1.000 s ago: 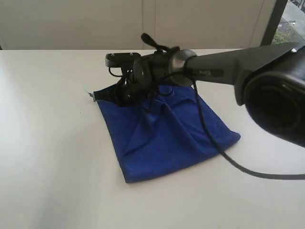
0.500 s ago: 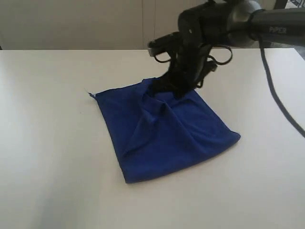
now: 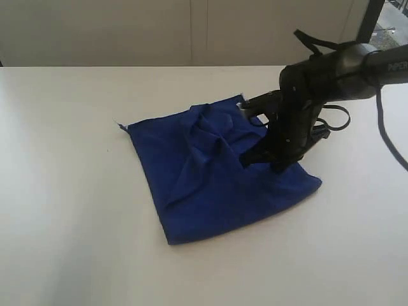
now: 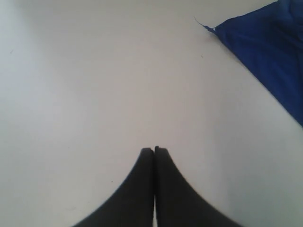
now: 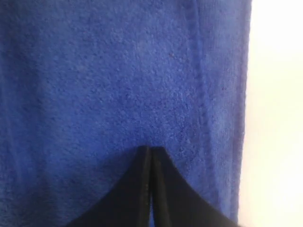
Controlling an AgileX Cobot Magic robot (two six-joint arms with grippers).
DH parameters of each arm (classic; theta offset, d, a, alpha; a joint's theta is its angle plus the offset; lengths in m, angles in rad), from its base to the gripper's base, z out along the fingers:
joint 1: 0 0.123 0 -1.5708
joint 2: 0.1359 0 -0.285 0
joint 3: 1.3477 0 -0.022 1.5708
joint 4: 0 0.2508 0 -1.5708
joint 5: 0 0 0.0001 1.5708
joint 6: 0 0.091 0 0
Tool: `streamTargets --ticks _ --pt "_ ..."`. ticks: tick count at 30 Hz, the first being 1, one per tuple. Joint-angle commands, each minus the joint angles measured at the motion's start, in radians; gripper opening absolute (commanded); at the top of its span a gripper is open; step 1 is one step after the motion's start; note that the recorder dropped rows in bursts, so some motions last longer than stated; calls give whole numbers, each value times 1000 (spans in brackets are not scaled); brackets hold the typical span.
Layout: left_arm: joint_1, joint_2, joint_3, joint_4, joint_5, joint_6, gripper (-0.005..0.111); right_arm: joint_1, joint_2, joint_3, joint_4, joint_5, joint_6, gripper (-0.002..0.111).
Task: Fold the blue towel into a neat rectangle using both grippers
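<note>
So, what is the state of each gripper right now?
Left gripper: closed, empty, above the table.
Right gripper: closed over the blue towel, no cloth pinched.

Exterior camera: raised, off the arms, angled down across the plain white tabletop (image 3: 57, 210) toward a pale wall (image 3: 95, 32); mid-range.
Left wrist camera: looks past the black left gripper (image 4: 154, 149), fairly high over bare table.
Right wrist camera: looks past the black right gripper (image 5: 150, 149), very close on the deep-blue fuzzy towel (image 5: 118, 71).
Shared: the towel, in all three views; the left wrist view catches only one corner of it.
</note>
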Motion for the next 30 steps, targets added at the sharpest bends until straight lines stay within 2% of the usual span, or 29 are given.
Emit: streamTargets --ticks 1,8,18,25,30 --pt "1 -4 7 5 6 0 0 -20 -5 21 -4 55 93 0" --pt "1 -4 7 5 6 0 0 -20 -11 23 0 143 154 0" --pt "1 -4 7 5 6 0 0 -20 -131 160 -2 102 205 0" --pt "1 -4 7 5 6 0 0 -13 -222 211 -2 -24 202 0" --pt "1 -4 7 5 6 0 0 79 -271 187 32 -143 141 0"
